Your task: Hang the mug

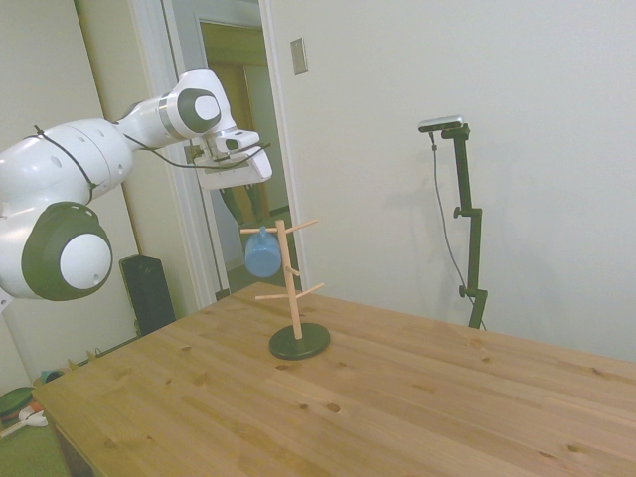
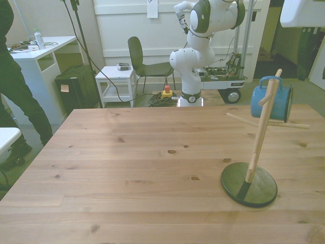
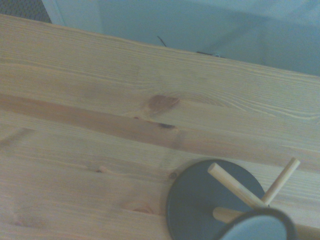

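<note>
The light-blue mug [image 1: 261,254] hangs by its handle on an upper peg of the wooden rack [image 1: 290,283], clear of the table. In the front view the mug [image 2: 285,103] sits behind the rack's post [image 2: 259,136], near that view's right edge. The rack's round dark base [image 2: 249,184] rests on the table. My gripper [image 1: 236,171] is above the mug and apart from it, with nothing seen in it. Only part of the gripper [image 2: 303,12] shows in the front view. The wrist view looks down on the base [image 3: 200,202], two pegs and the mug's rim [image 3: 260,226].
The wooden table [image 2: 127,168] stretches wide toward the front view's left of the rack. A person [image 2: 15,101] in dark clothes stands off the table at that view's left. A wall runs close behind the table in the side view.
</note>
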Robot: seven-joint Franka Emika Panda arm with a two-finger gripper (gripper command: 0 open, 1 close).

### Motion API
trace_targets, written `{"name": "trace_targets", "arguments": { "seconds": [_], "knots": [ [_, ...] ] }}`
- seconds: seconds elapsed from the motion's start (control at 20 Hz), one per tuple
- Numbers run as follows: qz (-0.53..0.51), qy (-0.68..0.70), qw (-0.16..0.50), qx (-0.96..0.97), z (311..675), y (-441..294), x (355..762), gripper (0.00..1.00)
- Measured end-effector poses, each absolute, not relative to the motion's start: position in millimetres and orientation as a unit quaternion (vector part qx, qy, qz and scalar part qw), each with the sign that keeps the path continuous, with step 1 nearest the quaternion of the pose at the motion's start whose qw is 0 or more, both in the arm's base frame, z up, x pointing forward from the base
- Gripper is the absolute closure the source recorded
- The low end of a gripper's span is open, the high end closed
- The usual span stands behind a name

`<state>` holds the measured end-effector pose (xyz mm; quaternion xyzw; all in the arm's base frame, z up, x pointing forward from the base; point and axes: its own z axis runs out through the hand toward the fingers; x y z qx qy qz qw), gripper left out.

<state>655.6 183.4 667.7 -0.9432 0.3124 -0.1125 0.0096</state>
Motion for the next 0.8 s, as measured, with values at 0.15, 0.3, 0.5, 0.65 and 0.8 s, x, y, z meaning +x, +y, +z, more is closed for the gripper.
{"name": "trace_targets", "arguments": {
  "seconds": [0.15,0.3,0.5,0.65,0.8],
  "knots": [
    [-0.119,0.293,0.006,-0.949,672,209,645,0.00],
    [-0.123,0.272,0.000,-0.954,673,237,631,0.00],
    [-0.130,0.248,-0.014,-0.960,656,274,616,0.00],
    [-0.128,0.236,-0.024,-0.963,639,294,601,0.00],
    [-0.128,0.224,-0.032,-0.966,632,305,577,0.00]
  ]
}}
